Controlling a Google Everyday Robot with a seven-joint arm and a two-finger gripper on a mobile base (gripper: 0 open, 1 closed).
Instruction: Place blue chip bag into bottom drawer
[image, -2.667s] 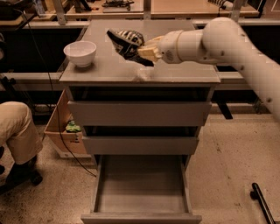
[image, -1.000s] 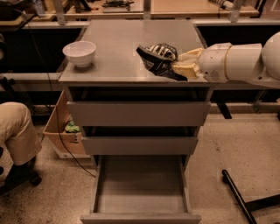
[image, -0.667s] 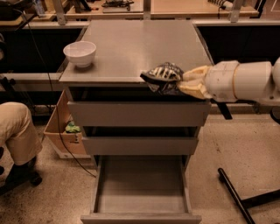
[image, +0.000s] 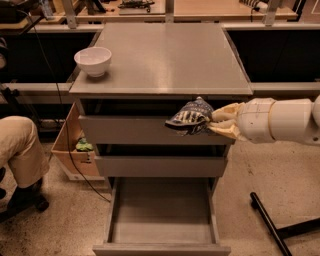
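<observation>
Blue chip bag (image: 189, 118) is held in the air in front of the cabinet, level w/ the top drawer (image: 125, 131) front and just under the lip of the cabinet top (image: 165, 55), right of centre. Bag is crumpled, dark blue w/ a pale striped panel facing the camera. Gripper (image: 216, 122) comes in from the right, tan fingers pinched shut on the bag's right edge. White arm (image: 280, 121) runs roughly horizontal off the right side of the frame. Bottom drawer (image: 162, 212) is pulled fully out below, grey tray floor bare. The bag hangs well above it, over the right half of the opening, not inside. Middle drawer (image: 160, 166) sits betw. the two; it and the top one look pushed in. White bowl (image: 93, 60) stands upright on the cabinet top near the left front corner, well apart from the bag. Left of the cabinet on the floor: open cardboard box (image: 67, 150) w/ sth green inside. Further left, a person's leg (image: 20, 150) in tan trousers. Black bar (image: 267, 225) lies on the speckled floor at bottom right.
</observation>
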